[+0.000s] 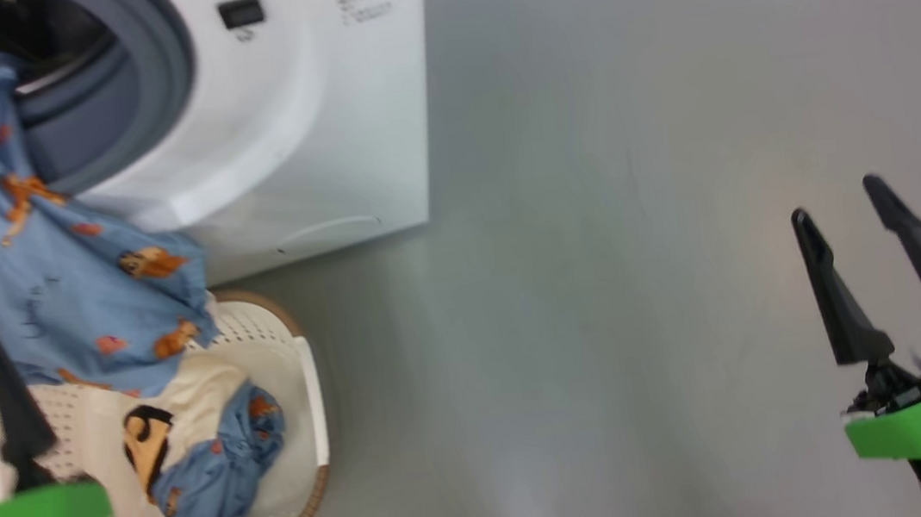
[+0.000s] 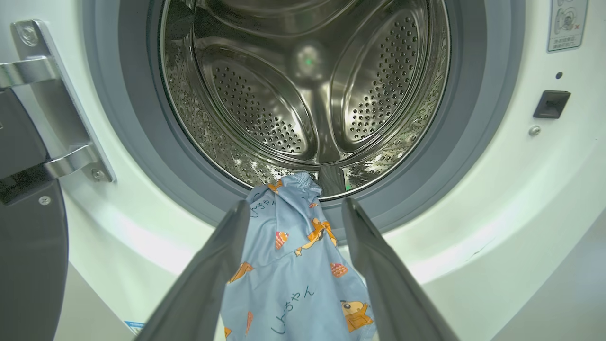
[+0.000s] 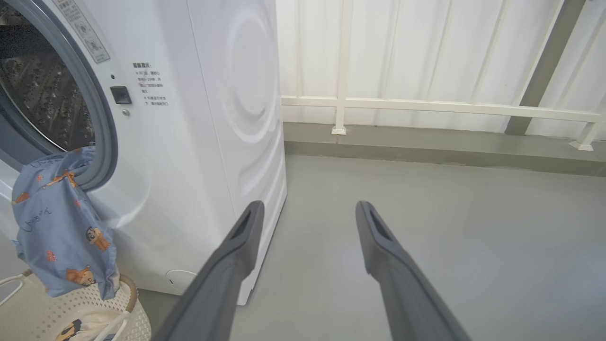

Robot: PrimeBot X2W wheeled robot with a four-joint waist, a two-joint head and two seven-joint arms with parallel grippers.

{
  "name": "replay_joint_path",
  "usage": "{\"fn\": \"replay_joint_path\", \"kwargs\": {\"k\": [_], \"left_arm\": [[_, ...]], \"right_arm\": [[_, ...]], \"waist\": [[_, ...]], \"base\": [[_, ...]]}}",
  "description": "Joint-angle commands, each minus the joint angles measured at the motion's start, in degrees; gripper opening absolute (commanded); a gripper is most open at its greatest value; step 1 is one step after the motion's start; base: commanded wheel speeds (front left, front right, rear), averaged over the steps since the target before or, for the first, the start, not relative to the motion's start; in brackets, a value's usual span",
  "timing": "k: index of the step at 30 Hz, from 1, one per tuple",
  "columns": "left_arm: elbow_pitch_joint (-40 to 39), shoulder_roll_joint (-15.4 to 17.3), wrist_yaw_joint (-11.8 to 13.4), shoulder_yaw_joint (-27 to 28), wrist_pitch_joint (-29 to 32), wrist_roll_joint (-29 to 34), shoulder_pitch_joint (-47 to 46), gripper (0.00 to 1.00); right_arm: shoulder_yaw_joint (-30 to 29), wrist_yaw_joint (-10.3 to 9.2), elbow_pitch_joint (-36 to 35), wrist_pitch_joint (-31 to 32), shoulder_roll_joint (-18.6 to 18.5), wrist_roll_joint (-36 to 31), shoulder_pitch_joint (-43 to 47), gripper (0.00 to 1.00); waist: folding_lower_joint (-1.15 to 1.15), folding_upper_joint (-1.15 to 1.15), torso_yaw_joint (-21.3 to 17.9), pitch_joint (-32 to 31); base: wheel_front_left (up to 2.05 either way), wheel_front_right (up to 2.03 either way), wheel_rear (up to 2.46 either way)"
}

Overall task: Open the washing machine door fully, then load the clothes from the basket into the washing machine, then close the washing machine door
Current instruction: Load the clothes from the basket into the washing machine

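Head view, entries as found.

Washing machine (image 1: 322, 109): white smooth casing, far left. The round port is ringed by a grey rubber gasket (image 2: 137, 142). Behind it sits a polished steel drum (image 2: 265, 109), perforated, with raised ribs.

Washing machine door (image 2: 28, 265): swung open to the left on a bright metal hinge (image 2: 57, 104), dark face showing.

Clothes (image 1: 37, 272): soft light blue fabric printed with orange-brown bears. One piece drapes over the port's lower lip, its gathered top end just inside the drum. Its long axis runs down the machine's front, and the hem hangs over the basket's far rim. A crumpled blue bundle (image 1: 217, 477) and cream-white fabric (image 1: 198, 392) lie inside the basket.

Basket (image 1: 305, 380): cream perforated plastic, rectangular, brown woven-look rim, on the floor just in front of the machine.

Left tool (image 2: 296, 208): fingers spread, one on each side of the draped piece, pointing at the drum; contact cannot be told.

Right tool (image 1: 836, 198): spread, empty, over smooth grey floor (image 1: 606, 320), well right of the machine.
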Motion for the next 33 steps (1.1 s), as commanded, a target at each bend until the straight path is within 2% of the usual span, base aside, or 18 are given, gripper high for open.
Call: {"fn": "replay_joint_path", "kwargs": {"k": [1,11,20,33], "left_arm": [[-2.40,0.87,0.51,1.60,-0.42,0.85,1.40,1.00],[-1.83,-3.24,-0.70,-1.50,-0.42,1.35,9.80,1.00],[-0.04,-3.77,-1.32,-3.22,1.32,0.34,13.14,1.00],[1.36,-4.08,-1.75,-4.50,2.86,-0.84,14.12,1.00]], "right_arm": [[1.52,0.09,-1.01,-0.27,-1.21,-0.66,1.79,1.00],[2.74,0.09,0.73,-0.27,-1.48,-0.77,6.10,1.00],[3.73,0.09,1.34,-0.27,-0.85,-0.90,8.14,1.00],[3.68,0.09,1.46,-0.27,-0.58,-1.14,8.48,1.00]], "waist": [[0.01,0.00,2.50,-3.57],[0.01,0.00,4.24,-11.32],[0.01,0.00,3.33,-14.23],[0.01,0.00,3.35,-14.92]], "base": [[0.00,0.00,0.00],[0.00,0.00,0.00],[0.00,0.00,0.00],[0.00,0.00,0.00]]}}
